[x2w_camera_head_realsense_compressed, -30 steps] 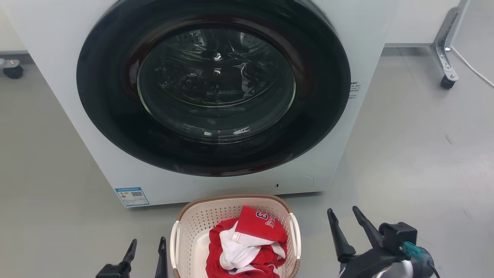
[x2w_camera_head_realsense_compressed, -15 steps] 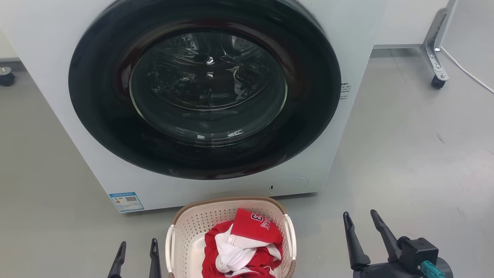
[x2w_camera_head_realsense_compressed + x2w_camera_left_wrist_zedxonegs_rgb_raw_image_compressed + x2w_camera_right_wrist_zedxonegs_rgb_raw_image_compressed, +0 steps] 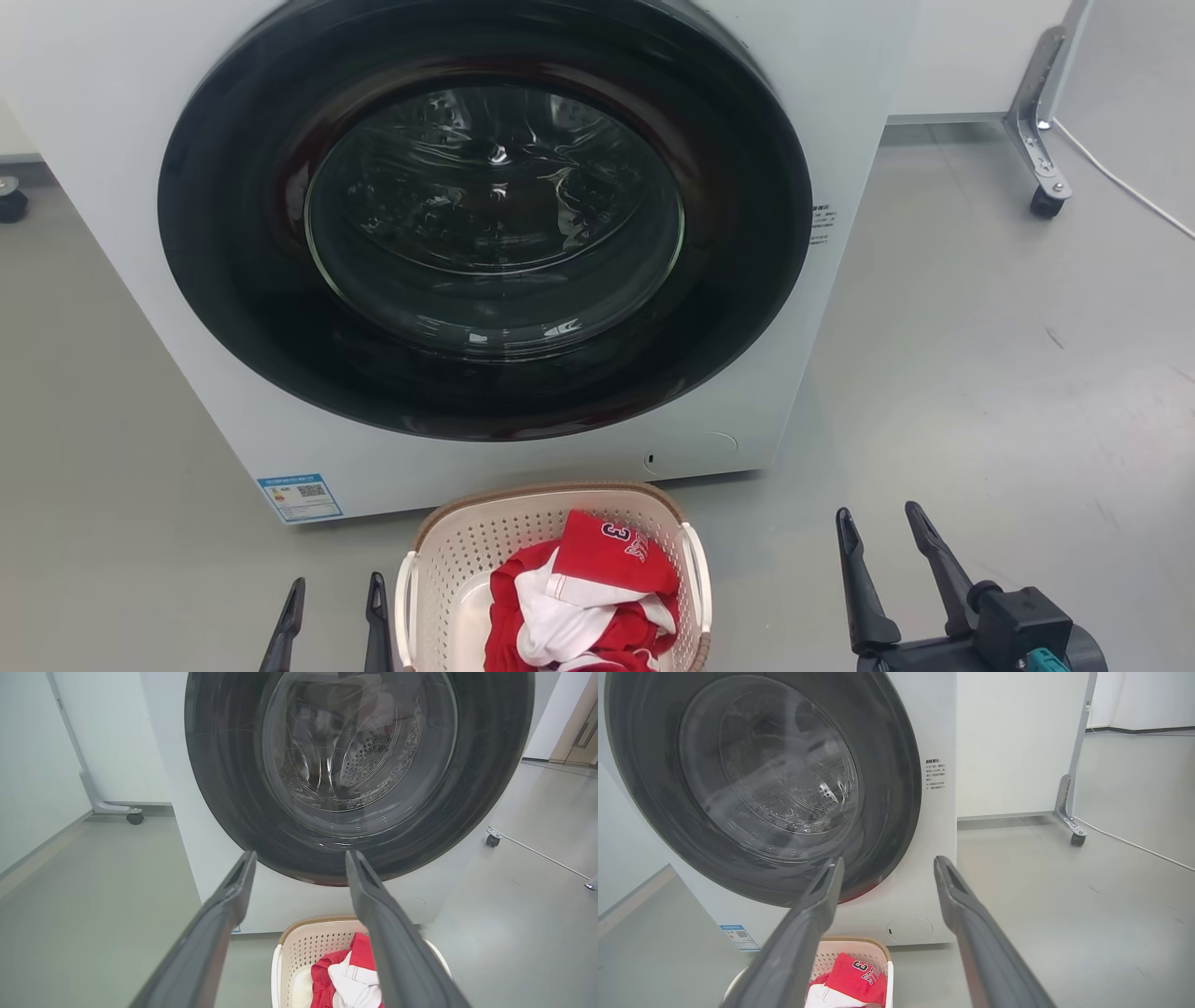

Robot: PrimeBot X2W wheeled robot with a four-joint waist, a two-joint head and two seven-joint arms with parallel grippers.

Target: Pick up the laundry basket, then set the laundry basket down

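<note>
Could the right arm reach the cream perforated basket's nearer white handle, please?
Probably yes: the open right gripper is beside the cream perforated laundry basket, with bare grey floor between it and the white loop handle.

Left gripper (image 3: 336, 586): two long, tapered, matte dark-grey fingers. Right gripper (image 3: 878, 513): identical fingers, mounted on a black blocky wrist housing (image 3: 1022, 621) with a teal connector (image 3: 1044, 661).

- The laundry basket (image 3: 448, 560) is cream perforated plastic, rounded-rectangular, with a brown woven-look rim and a white loop handle on each long side.
- It stands upright on the floor close in front of the washer (image 3: 485, 252), below its round door.
- Red and white clothing (image 3: 588, 588) lies piled inside.
</note>
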